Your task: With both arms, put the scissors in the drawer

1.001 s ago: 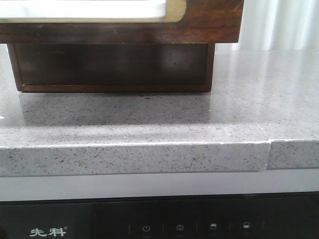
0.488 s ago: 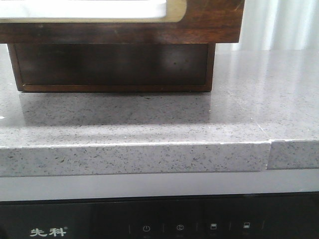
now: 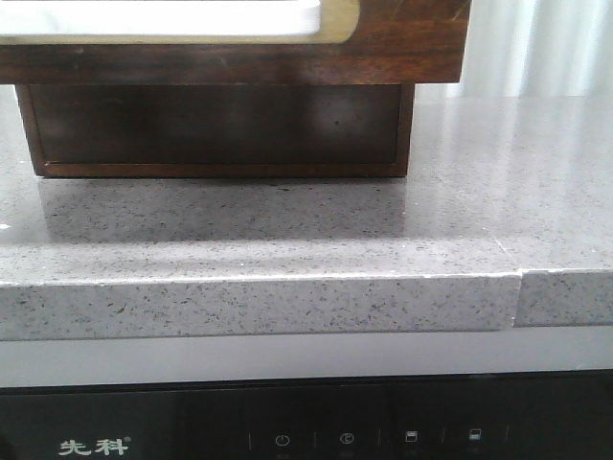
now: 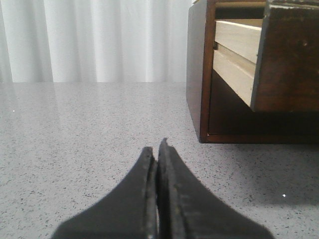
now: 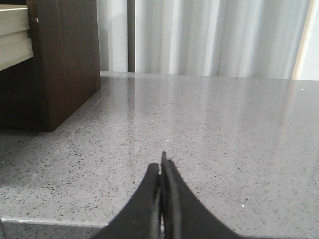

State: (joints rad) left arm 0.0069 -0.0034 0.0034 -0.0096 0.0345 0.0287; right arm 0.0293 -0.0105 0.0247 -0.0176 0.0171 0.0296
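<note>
The drawer [image 3: 383, 48] stands pulled out of the dark wooden cabinet [image 3: 220, 129]; its scratched brown front with the brass-rimmed white panel fills the top of the front view. In the left wrist view the drawer's front [image 4: 291, 55] and pale wooden side show beside the cabinet. The right wrist view shows its pale side [image 5: 15, 40] too. My left gripper [image 4: 158, 145] is shut and empty over the grey counter, short of the cabinet. My right gripper [image 5: 160, 164] is shut and empty near the counter's front edge. The scissors are out of view. Neither gripper shows in the front view.
The grey speckled stone counter [image 3: 306, 230] has a seam at its front right [image 3: 518, 287]. Below it is a black appliance panel [image 3: 306, 431]. White curtains [image 5: 209, 35] hang behind the counter.
</note>
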